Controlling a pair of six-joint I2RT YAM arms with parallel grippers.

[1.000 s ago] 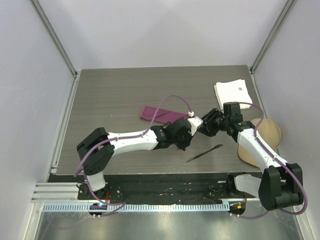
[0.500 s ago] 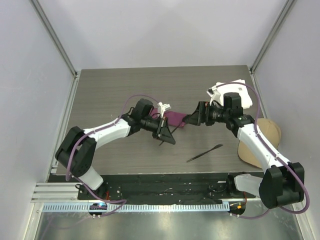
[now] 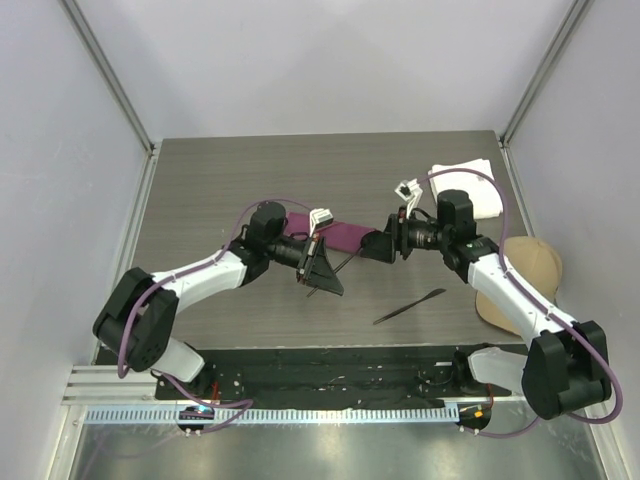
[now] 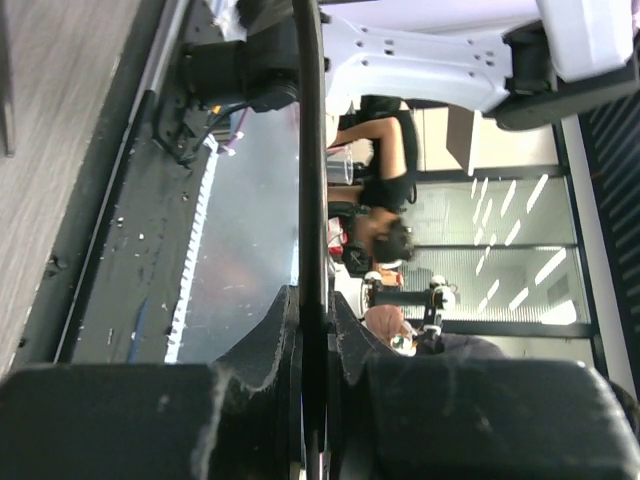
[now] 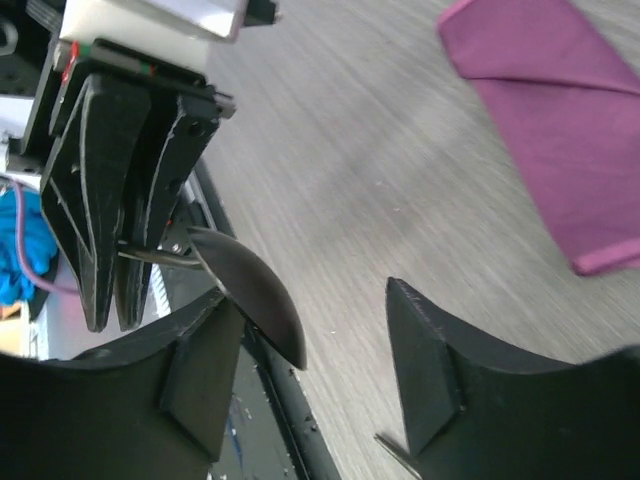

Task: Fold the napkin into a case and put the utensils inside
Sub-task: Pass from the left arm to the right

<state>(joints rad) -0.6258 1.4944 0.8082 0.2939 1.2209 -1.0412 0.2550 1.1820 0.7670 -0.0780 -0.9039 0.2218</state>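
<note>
- Now, your left gripper (image 3: 322, 272) is clamped on the thin dark metal spoon (image 5: 250, 290), its bowl pointing at the right gripper (image 3: 378, 246), whose jaws gape empty
- The long magenta-purple cloth case (image 3: 345, 235) lies flat just beyond both, long axis left-to-right, its right end nearest those open jaws
</note>
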